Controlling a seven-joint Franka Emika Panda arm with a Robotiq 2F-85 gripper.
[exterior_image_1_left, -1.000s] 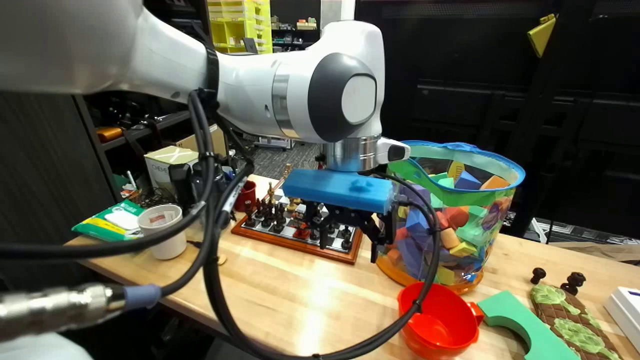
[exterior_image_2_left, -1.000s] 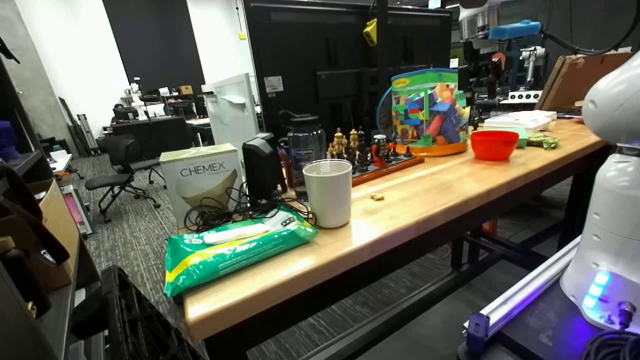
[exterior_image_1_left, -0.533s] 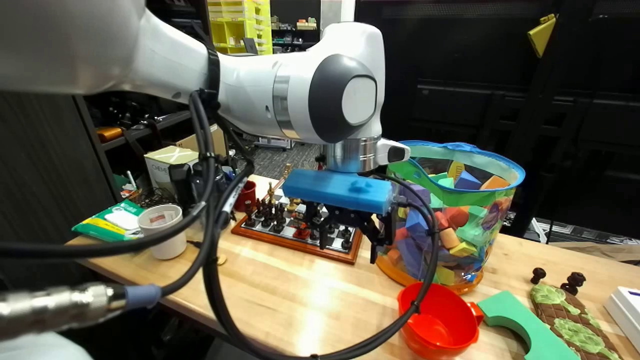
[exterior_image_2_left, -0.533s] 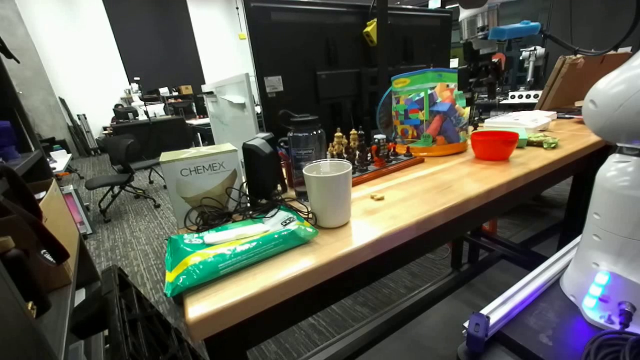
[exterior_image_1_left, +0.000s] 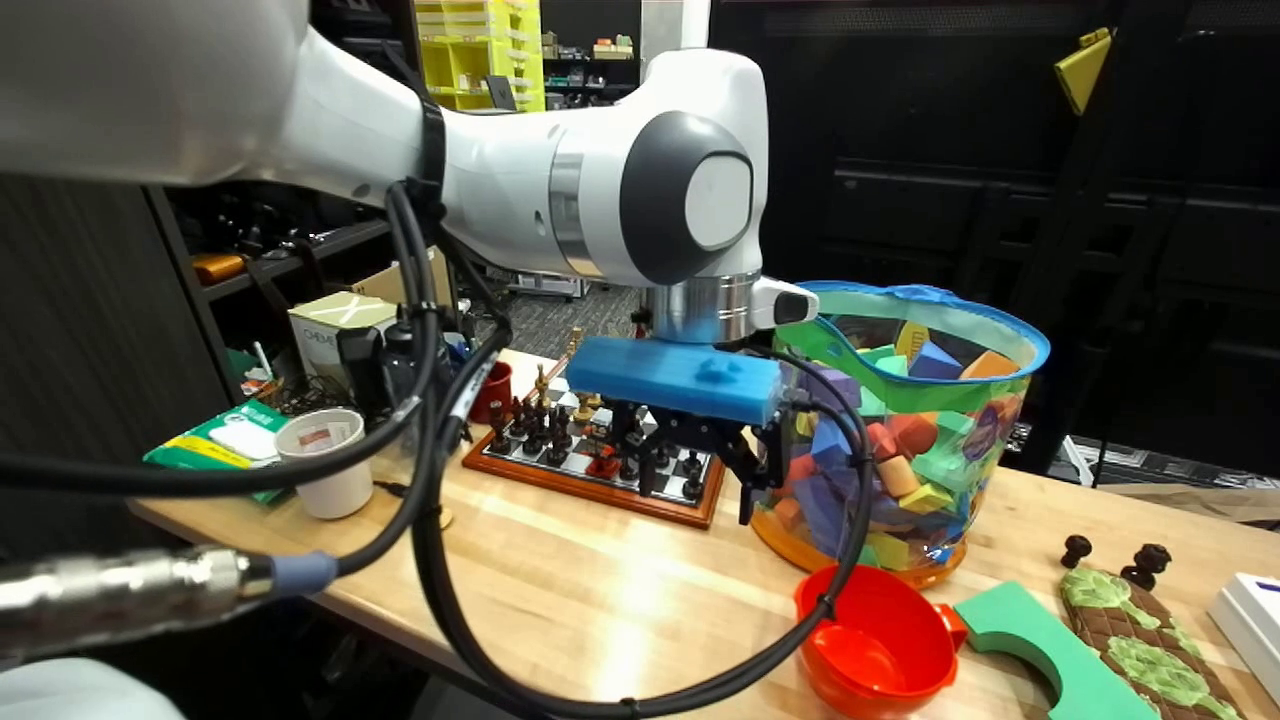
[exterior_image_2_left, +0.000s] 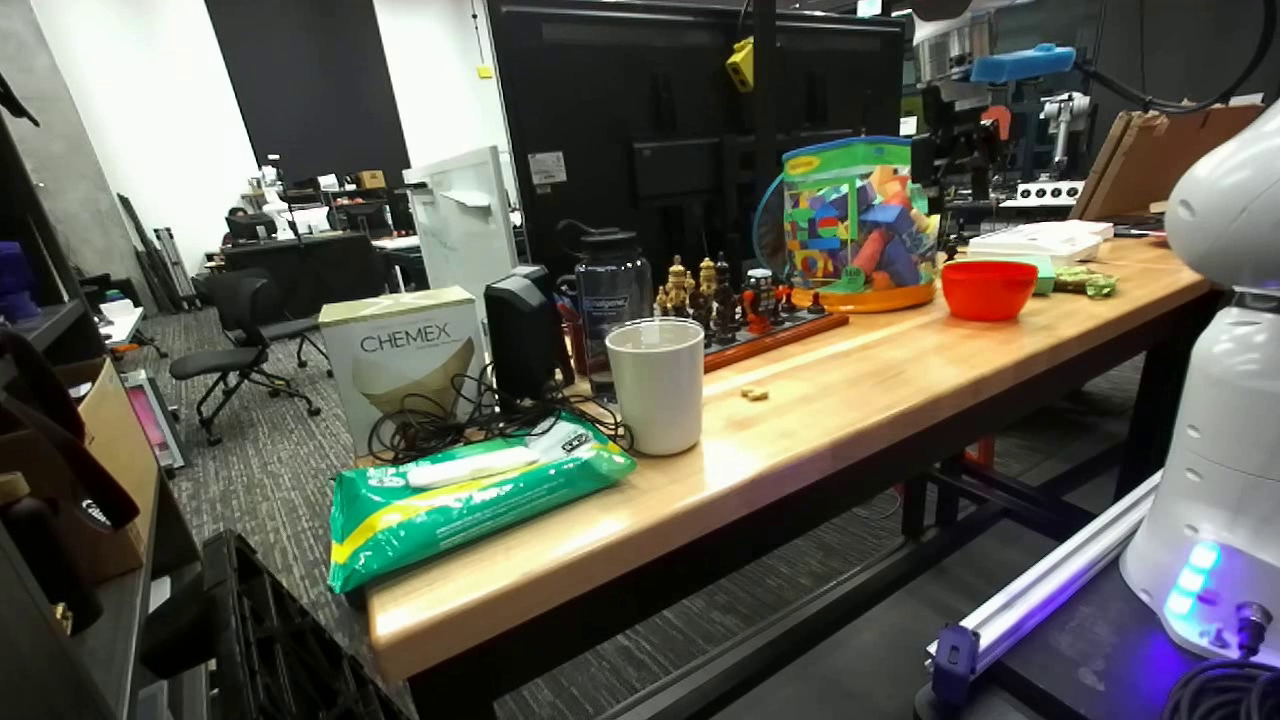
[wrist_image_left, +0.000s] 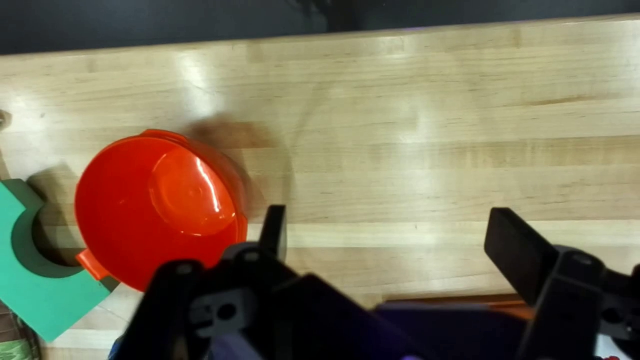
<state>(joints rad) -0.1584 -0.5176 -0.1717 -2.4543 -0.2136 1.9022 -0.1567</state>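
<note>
Jaws hang above the table (wrist_image_left: 400, 150), spread wide, with nothing held between them. What counts most is a sideways relation: the red bowl (wrist_image_left: 155, 205) stands upright on the table, outside the gap, past the jaw at the left of the wrist view, which hides part of its rim there. In an exterior view the jaws sit higher than that rim and apart from it. Being round, the bowl has no long axis; its handle (wrist_image_left: 91, 264) points away from the jaws, towards a green arch-shaped block (wrist_image_left: 50, 300) lying just beside it. The line from jaw to jaw runs roughly along the table's long edge, so the bowl lies more or less off one end of that line.

Close beside the jaws in both exterior views is a clear bag (exterior_image_1_left: 950, 397) of coloured blocks (exterior_image_1_left: 912, 433). Toward the opposite jaw lies the chessboard (exterior_image_1_left: 600, 497).

Well apart from the jaws, beyond the chessboard, a carton (exterior_image_2_left: 380, 365) reads CHEMEX. The lidded bottle (exterior_image_2_left: 620, 280) near it carries what looks like "nalgene", though the letters are blurred. Small print on the green wipes pack (exterior_image_2_left: 480, 500), at that same end, cannot be made out.
</note>
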